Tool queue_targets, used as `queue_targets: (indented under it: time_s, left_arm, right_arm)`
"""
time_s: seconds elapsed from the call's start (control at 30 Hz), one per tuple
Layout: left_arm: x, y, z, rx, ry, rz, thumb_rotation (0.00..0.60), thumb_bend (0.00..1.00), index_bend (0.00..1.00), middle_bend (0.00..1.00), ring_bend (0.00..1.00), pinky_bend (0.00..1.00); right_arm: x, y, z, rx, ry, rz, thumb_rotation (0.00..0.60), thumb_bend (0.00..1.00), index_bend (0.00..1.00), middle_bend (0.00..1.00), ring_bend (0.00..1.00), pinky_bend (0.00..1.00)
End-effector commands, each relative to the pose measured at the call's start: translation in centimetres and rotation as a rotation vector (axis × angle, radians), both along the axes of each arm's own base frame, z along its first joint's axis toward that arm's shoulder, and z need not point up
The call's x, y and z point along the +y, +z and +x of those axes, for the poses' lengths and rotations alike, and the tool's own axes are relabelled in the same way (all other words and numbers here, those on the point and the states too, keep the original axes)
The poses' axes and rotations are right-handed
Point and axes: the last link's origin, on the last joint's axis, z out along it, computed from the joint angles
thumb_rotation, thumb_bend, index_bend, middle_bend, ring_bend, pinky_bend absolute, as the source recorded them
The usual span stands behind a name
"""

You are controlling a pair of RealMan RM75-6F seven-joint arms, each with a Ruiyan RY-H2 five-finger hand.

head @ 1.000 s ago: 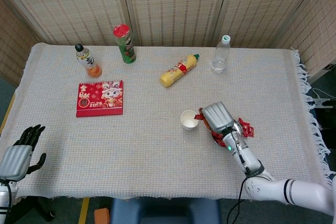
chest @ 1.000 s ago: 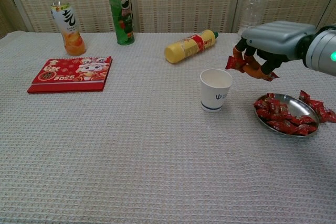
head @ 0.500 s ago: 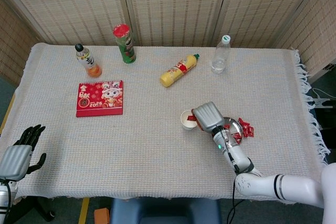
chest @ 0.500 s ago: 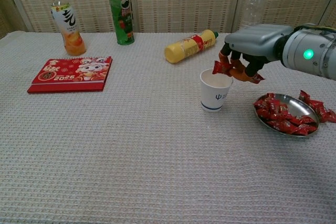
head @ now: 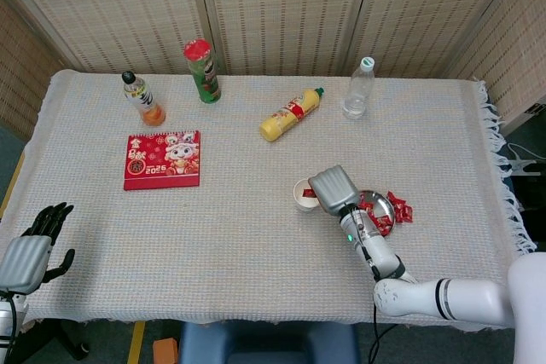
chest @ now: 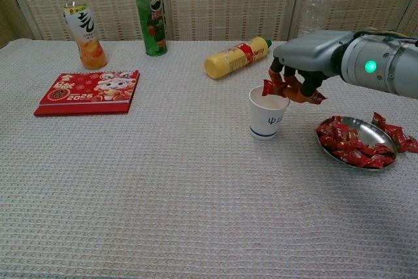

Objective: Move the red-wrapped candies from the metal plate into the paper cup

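While the right hand (chest: 307, 53) is held above the paper cup (chest: 268, 112), red candies (chest: 287, 89) are seen pinched in its downturned fingers (chest: 279, 73), hanging at the cup's rim on the side nearer the plate. Whether the lowest wrapper touches the rim cannot be told. In the head view the same hand (head: 334, 188) covers part of the cup (head: 303, 194), which stands upright on the tablecloth (chest: 163, 181).

Just beside the cup, on its right in the chest view, the metal plate (chest: 366, 124) is found with a heap of red-wrapped candies (chest: 349, 143) in it. A few more wrapped candies (chest: 395, 134) lie at and over the plate's far right rim.

At the near left corner of the table, the left hand (head: 30, 249) is seen only in the head view, held off the table edge, well apart from everything else. Its fingers are spread and nothing is held.

Along the far side are noted an orange drink bottle (chest: 81, 29), a green can (chest: 150, 16) and a clear water bottle (chest: 315, 6), all upright, and a yellow bottle (chest: 235, 57) lying on its side. A red calendar (chest: 88, 92) lies flat near the left.
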Motion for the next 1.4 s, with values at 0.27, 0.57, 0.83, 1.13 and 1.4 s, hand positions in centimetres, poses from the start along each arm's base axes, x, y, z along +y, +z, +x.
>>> queue_targets:
  time_s: [0.27,0.57,0.83,1.13,1.4]
  left_arm:
    - [0.0,0.0,0.0,-0.003,0.001,0.0,0.6,0.44,0.0,0.0,0.01,0.34]
    - [0.0,0.1,0.0,-0.005,0.0,0.0,0.6,0.44,0.0,0.0,0.01,0.34]
    - [0.0,0.1,-0.1,-0.008,0.003,-0.001,0.6,0.43,0.0,0.0,0.03,0.34]
    - [0.1,0.1,-0.1,-0.014,0.009,-0.006,0.6,0.43,0.0,0.0,0.05,0.34]
    - [0.2,0.1,-0.2,-0.014,0.013,-0.015,0.6,0.44,0.0,0.0,0.05,0.34]
  right_arm:
    - [-0.1,0.1,0.0,0.018,0.001,-0.001,0.6,0.55,0.42,0.86,0.83,1.0]
    - [0.0,0.3,0.1,0.012,-0.002,-0.004,0.6,0.53,0.38,0.86,0.83,1.0]
    - [-0.8,0.3,1.3,-0.061,0.033,-0.052,0.6,0.53,0.39,0.86,0.83,1.0]
    - [-1.2,-1.7,1.3,-0.149,0.115,-0.136,0.6,0.53,0.26,0.8,0.81,1.0]
    - [-1.3,-4.0,0.4,-0.213,0.113,-0.155,0.6,0.52,0.21,0.71,0.75,1.0]
